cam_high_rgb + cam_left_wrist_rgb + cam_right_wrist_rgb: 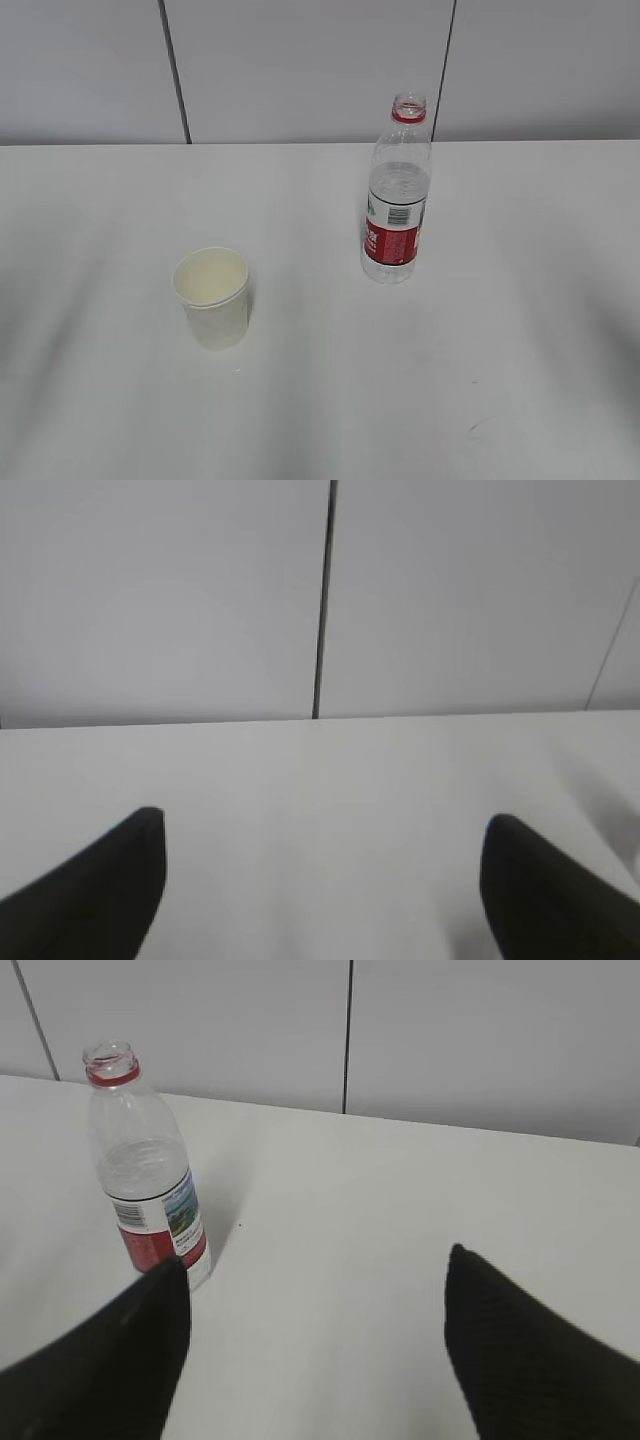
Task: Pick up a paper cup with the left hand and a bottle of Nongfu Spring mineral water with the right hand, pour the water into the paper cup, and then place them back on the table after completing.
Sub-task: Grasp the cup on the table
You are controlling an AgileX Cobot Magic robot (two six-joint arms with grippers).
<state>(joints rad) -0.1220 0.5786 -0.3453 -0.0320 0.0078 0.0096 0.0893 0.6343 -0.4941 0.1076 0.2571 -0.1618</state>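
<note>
Both grippers, left (320, 880) & right (315, 1340), wide open, empty. Cup (212, 297) light, crushable: grab mid-wall. Bottle (397, 205) uncapped, heavier: grab at label.

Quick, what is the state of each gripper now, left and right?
Left gripper: open, holding nothing.
Right gripper: open, holding nothing; the bottle stands apart on the table.
</note>
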